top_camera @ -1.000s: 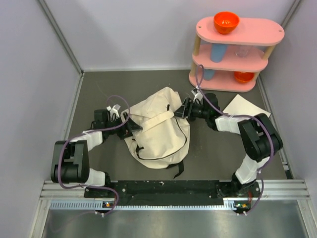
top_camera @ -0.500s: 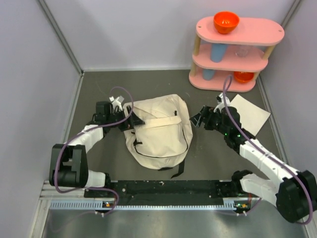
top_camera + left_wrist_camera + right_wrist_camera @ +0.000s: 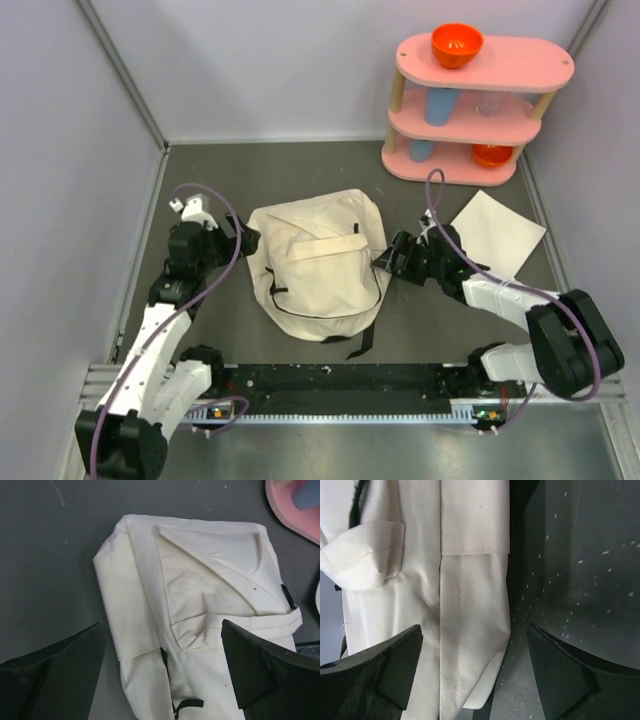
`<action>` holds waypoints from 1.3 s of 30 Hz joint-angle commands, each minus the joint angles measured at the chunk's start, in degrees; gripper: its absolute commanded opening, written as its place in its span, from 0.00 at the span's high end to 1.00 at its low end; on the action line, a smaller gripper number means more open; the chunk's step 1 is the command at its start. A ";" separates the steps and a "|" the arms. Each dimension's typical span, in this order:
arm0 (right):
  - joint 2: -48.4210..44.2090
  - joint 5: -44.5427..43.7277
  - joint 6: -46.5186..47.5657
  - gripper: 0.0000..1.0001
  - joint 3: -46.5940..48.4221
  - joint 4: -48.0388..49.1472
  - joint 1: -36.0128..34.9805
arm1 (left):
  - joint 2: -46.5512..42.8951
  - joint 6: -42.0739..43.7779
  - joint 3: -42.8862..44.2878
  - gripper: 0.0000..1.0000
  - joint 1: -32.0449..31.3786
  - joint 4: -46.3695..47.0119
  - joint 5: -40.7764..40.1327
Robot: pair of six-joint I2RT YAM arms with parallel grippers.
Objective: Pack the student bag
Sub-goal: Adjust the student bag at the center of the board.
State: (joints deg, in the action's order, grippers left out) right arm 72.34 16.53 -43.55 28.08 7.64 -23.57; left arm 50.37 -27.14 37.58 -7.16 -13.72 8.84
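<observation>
Soft, even, bright overhead light, no glare. The large cream canvas backpack [image 3: 318, 270] throws a faint shadow on the dark grey worktop [image 3: 200, 180]. The left tool's black fingers [image 3: 50, 680] look slightly soft.

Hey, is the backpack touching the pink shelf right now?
Apart. The top view shows a strip of bare dark table between the beige backpack and the foot of the pink shelf.
</observation>
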 commanded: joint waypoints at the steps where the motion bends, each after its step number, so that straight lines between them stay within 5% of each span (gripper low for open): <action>1: 4.21 6.66 -4.88 0.16 1.01 10.55 0.02 | -1.60 -3.61 -6.63 0.01 0.39 -1.15 -9.12; 7: 10.54 8.15 -4.88 0.16 5.23 9.23 0.02 | 5.87 -5.30 -10.24 0.01 0.74 3.59 0.98; 11: 15.28 11.84 -5.67 0.16 6.99 11.95 0.02 | 9.12 -7.05 -12.62 0.01 0.74 14.65 12.84; 13: 17.31 13.51 -6.54 0.18 7.08 13.88 -0.16 | 14.11 -8.36 -12.62 0.17 0.65 22.48 21.86; 16: 18.71 15.01 -7.25 0.25 7.17 15.91 -0.07 | 23.24 -12.31 -10.52 0.27 -1.36 31.96 30.15; 23: 13.55 11.96 -5.24 0.93 6.38 13.12 0.11 | 34.18 -11.28 2.22 0.39 -13.74 30.16 28.79; 25: 8.47 5.48 -2.44 0.94 6.29 6.36 0.11 | 35.23 -10.22 5.39 0.41 -14.90 28.14 28.16; 29: 3.87 -2.91 2.40 0.71 7.25 -2.96 0.72 | 33.84 -10.22 6.71 0.49 -15.08 23.06 23.79; 33: 5.71 -4.75 7.16 0.42 12.78 -11.40 1.77 | 29.01 -8.99 4.35 0.46 -15.08 17.59 18.95; 38: 0.45 -15.11 10.68 0.18 15.34 -20.28 2.83 | 21.72 -6.18 1.27 0.24 -14.82 10.65 11.74; 39: -2.43 -18.35 11.37 0.16 15.86 -21.08 2.83 | 18.83 -4.96 1.09 0.10 -14.81 8.20 10.42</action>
State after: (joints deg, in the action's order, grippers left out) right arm 77.14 7.22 -35.86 39.57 -9.21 -21.56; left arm 77.93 -34.85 39.77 -21.12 0.12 22.52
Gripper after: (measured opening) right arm 0.802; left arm 0.737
